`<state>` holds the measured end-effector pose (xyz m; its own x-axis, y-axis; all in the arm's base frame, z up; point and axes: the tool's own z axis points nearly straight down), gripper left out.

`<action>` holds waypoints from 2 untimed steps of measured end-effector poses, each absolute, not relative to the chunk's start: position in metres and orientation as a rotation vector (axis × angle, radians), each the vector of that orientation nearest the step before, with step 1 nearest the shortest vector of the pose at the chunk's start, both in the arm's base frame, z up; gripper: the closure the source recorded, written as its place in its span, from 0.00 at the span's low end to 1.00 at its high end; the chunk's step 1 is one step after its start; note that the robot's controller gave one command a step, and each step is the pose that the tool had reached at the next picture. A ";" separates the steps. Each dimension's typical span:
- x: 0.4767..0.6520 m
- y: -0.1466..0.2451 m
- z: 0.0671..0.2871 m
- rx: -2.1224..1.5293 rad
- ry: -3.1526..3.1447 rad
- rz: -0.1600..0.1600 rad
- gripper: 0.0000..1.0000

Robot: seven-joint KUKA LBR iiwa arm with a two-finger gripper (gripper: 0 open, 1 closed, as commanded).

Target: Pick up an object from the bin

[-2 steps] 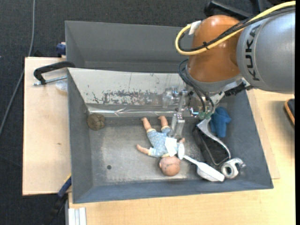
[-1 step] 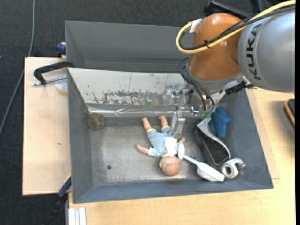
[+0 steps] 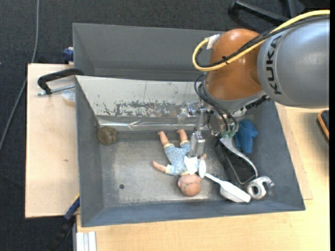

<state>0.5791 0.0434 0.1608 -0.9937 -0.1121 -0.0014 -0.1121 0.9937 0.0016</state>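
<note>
A small doll (image 3: 180, 163) in a light blue dress lies on the bin floor near the middle, its head toward the front wall and its legs toward the back. My gripper (image 3: 198, 143) hangs just to the right of the doll's body, one metal finger pointing down beside its raised arm. A white-handled tool (image 3: 227, 189) lies next to the doll's head. To the right of the gripper sit a blue soft thing (image 3: 246, 136) and a black elongated object (image 3: 236, 164).
A round brownish disc (image 3: 107, 135) lies at the back left of the floor. A silver ring-like piece (image 3: 260, 186) rests in the front right corner. The arm's orange cover and yellow cable hang over the right back part of the bin.
</note>
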 end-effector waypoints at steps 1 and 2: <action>0.570 0.057 0.103 -0.111 3.136 0.004 0.00; 0.573 0.027 0.078 -0.185 3.135 0.011 0.00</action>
